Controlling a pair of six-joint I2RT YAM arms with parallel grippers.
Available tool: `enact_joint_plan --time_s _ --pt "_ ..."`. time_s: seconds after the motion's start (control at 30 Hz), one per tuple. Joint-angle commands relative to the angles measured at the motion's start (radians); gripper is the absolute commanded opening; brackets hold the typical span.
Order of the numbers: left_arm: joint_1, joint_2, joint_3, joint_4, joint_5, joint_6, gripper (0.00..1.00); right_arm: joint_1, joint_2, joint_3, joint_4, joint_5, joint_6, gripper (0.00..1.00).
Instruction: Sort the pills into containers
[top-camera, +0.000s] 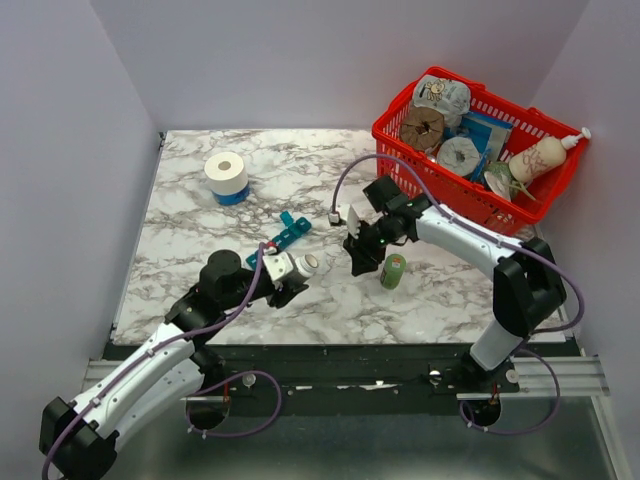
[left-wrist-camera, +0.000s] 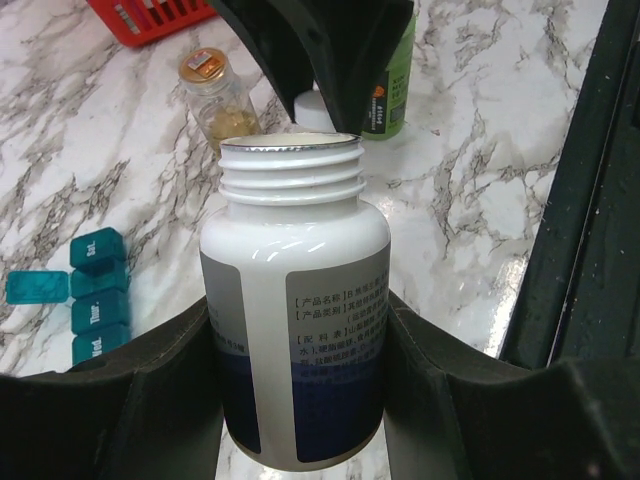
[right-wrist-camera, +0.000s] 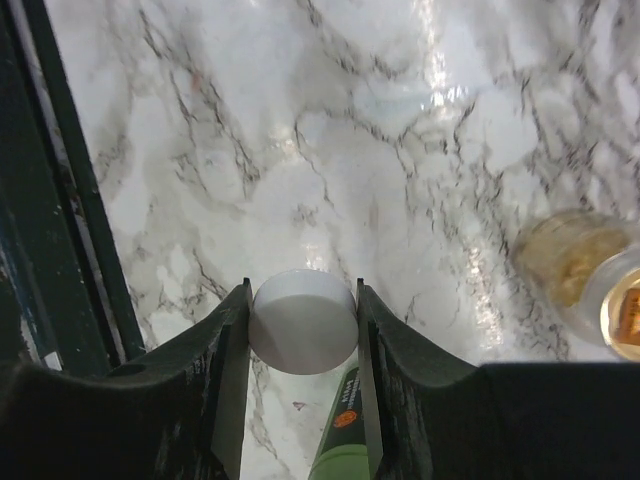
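My left gripper (top-camera: 287, 268) (left-wrist-camera: 297, 310) is shut on a white pill bottle (left-wrist-camera: 295, 300) with a blue-and-grey label. The bottle is uncapped and its open mouth points toward the right arm. My right gripper (top-camera: 359, 252) (right-wrist-camera: 303, 300) is shut on the bottle's round white cap (right-wrist-camera: 303, 322), held above the marble table (top-camera: 200, 230). The teal pill organiser (top-camera: 285, 237) (left-wrist-camera: 95, 295) lies on the table just beyond the left gripper, with one lid (left-wrist-camera: 35, 287) flipped open. No loose pills show.
A green bottle (top-camera: 393, 271) (right-wrist-camera: 345, 435) stands beside the right gripper. A small glass vial (left-wrist-camera: 215, 95) (right-wrist-camera: 575, 265) with yellowish contents stands nearby. A red wire basket (top-camera: 395, 135) full of items sits at the back right. A white tape roll (top-camera: 226, 175) sits at the back left.
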Motion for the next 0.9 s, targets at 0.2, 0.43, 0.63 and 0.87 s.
enact_joint_plan --time_s 0.2,0.43,0.63,0.87 --pt "0.01 0.025 -0.022 0.02 -0.041 0.046 0.0 0.029 0.168 -0.067 0.167 0.244 0.067 0.37" --pt "0.04 0.063 -0.019 0.029 0.0 0.0 0.0 0.029 0.143 -0.061 0.141 0.174 0.043 0.65" --pt "0.157 0.143 0.004 0.075 0.119 -0.069 0.0 0.029 0.038 -0.042 0.093 0.09 0.012 1.0" --pt "0.284 0.286 0.116 0.002 0.201 -0.208 0.0 -0.001 -0.102 -0.016 0.073 0.039 -0.004 1.0"
